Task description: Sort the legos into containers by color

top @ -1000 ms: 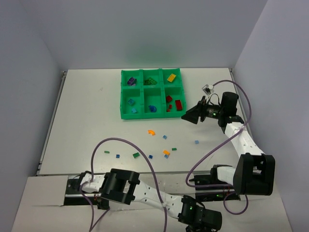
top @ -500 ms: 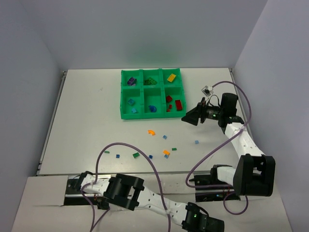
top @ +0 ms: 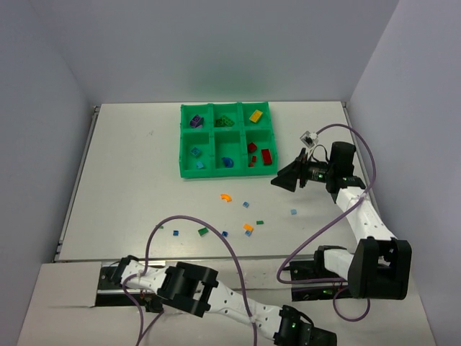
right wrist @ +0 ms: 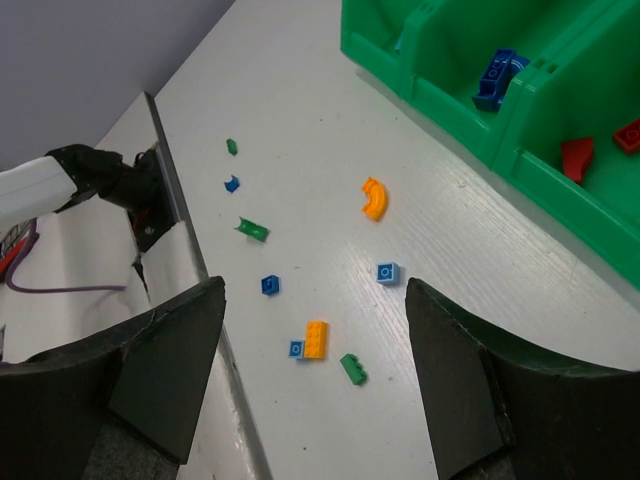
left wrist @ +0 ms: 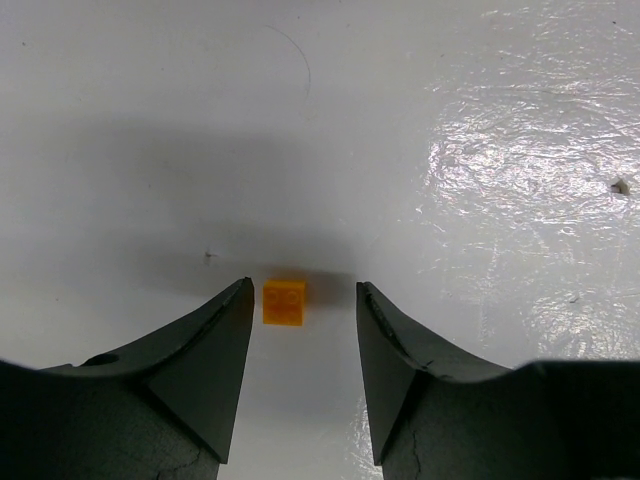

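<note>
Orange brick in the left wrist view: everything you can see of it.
Small square orange brick, glossy-looking plastic, studs faintly visible on top. It lies flat on the white table, in shadow, between the fingers of the open left gripper, nearer the one at the view's left. Only the table appears to touch it.

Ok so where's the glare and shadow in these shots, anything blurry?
Left wrist view: strong glare on the glossy white table, soft shadow by the small orange square brick. Top view: green tint on the wall above the bright green plastic tray. Right wrist view: sharp.
</note>
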Robot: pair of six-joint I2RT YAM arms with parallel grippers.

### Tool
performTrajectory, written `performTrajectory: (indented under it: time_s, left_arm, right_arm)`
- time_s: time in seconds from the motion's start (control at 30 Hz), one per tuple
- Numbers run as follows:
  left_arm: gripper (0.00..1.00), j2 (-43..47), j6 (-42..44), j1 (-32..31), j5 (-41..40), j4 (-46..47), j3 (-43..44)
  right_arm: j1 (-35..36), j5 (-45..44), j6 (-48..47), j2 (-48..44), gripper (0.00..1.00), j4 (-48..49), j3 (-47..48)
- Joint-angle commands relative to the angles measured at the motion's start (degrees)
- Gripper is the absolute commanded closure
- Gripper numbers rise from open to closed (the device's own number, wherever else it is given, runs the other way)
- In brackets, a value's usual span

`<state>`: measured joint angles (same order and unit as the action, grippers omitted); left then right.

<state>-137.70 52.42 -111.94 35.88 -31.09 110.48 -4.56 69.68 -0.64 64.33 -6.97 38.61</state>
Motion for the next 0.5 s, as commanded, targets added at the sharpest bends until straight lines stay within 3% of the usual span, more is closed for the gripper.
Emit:
performTrajectory:
  time_s: [0.0,0.27,0.47]
  left_arm:
    - [0.46,-0.8,-0.9,0.2,2.0,0.2,2.1]
    - [0.52,-1.7,-1.1,0.9,2.7,-0.1,2.6]
    - [0.5,-2.3,-1.9,1.5,3.8,-0.2,2.8]
  right_arm:
    - [-0.5,1.6,-1.6,-1.5,0.2,-0.4,-0.5]
    - [-0.5,2.0,-3.6,-0.8,0.2,-2.1,-0.4]
    - [-0.5,2.5,-3.9,0.1,0.2,-2.2,-0.1]
